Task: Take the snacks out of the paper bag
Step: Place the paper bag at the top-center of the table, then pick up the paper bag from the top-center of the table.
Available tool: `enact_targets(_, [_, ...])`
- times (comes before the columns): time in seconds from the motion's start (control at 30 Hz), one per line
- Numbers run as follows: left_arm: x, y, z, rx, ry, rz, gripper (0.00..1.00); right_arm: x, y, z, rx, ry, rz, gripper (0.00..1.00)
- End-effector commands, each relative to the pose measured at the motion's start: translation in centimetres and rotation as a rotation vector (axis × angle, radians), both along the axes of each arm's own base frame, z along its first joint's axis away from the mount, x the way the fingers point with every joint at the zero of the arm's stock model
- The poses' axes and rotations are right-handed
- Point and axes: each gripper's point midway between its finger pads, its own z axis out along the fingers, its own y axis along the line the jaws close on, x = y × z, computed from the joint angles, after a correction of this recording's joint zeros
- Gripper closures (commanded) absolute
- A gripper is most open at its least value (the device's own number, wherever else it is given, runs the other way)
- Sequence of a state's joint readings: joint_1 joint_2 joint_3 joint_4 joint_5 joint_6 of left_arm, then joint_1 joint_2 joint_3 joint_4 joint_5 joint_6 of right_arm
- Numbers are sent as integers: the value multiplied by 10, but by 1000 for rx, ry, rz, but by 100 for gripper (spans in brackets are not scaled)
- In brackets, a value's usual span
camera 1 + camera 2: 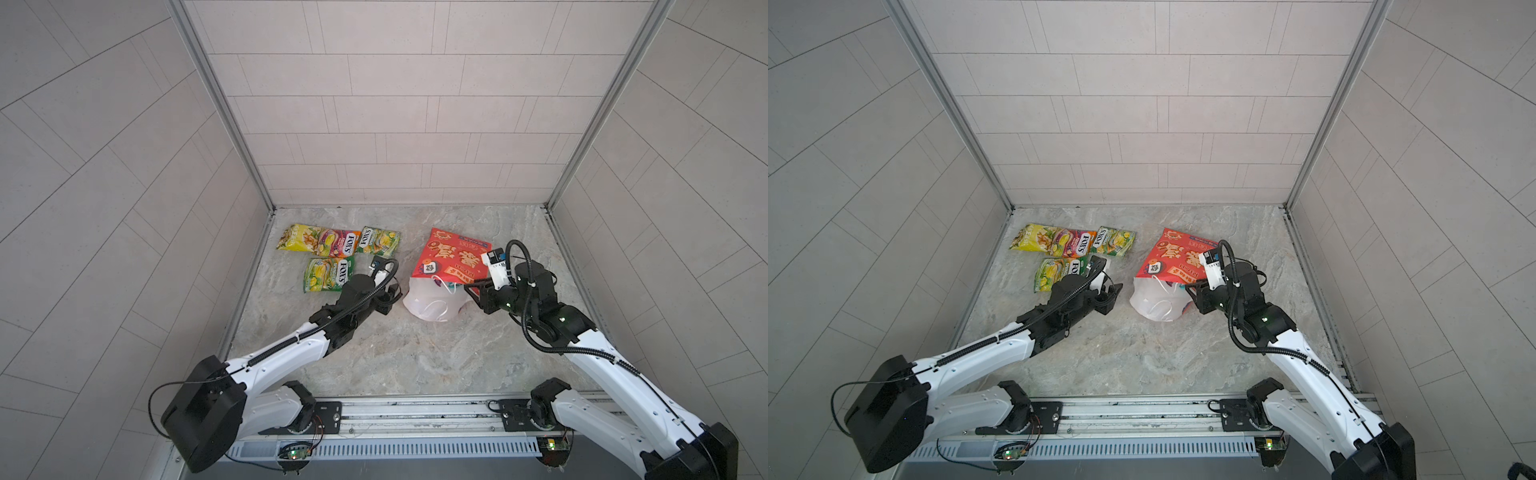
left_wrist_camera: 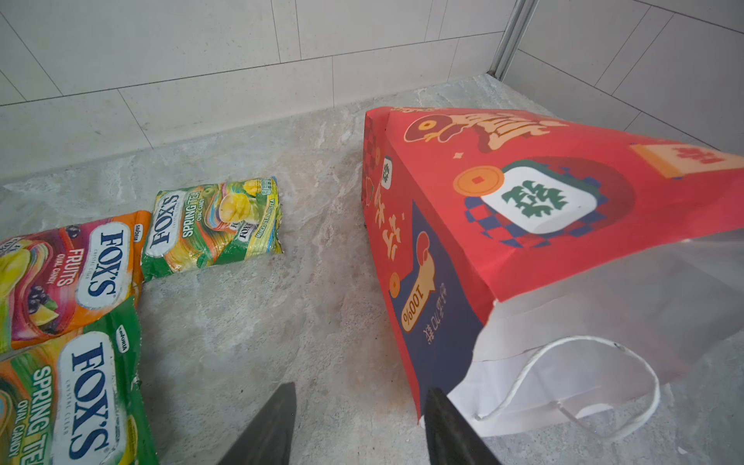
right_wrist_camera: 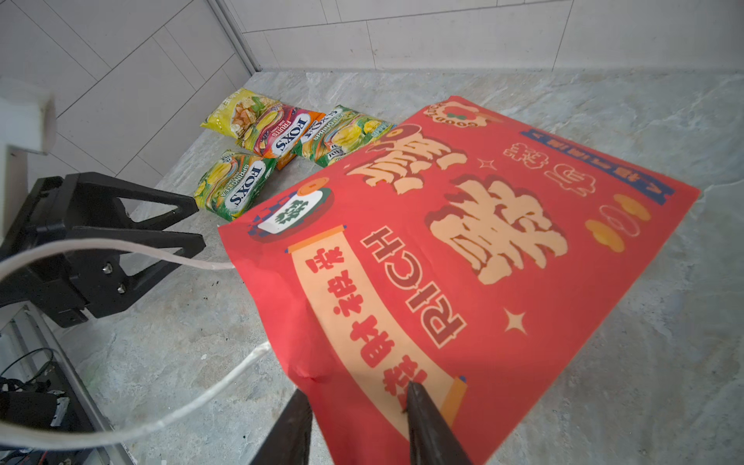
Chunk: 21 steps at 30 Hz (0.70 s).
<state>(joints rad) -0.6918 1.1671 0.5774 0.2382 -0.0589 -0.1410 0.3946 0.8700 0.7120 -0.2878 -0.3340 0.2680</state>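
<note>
Beside one bag (image 1: 451, 257) — four packets (image 1: 328, 276)

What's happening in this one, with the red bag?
The paper bag is being emptied; it lies on its side on the table. Four snacks already lie out to its left. The right claw straddles the bag's upper rim, jaws apart; the left claw hangs open and empty near the mouth.

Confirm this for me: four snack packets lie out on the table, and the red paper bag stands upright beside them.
One thing is wrong: the paper bag is not upright; both top views show it lying on its side, white mouth toward the robot. Four snack packets do lie out on the table.
</note>
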Motion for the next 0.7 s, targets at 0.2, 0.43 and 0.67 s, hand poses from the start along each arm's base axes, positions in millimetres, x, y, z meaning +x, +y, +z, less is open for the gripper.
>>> enact_targets(0.2, [5, 23, 13, -53, -39, 109, 44, -21, 27, 36, -310, -181, 113, 38])
enact_targets(0.43, [-1, 39, 11, -75, -38, 139, 44, -31, 26, 28, -530, -189, 142, 24])
enact_targets(0.67, [2, 36, 5, -92, -22, 129, 44, -16, 11, 13, -749, -181, 128, 18])
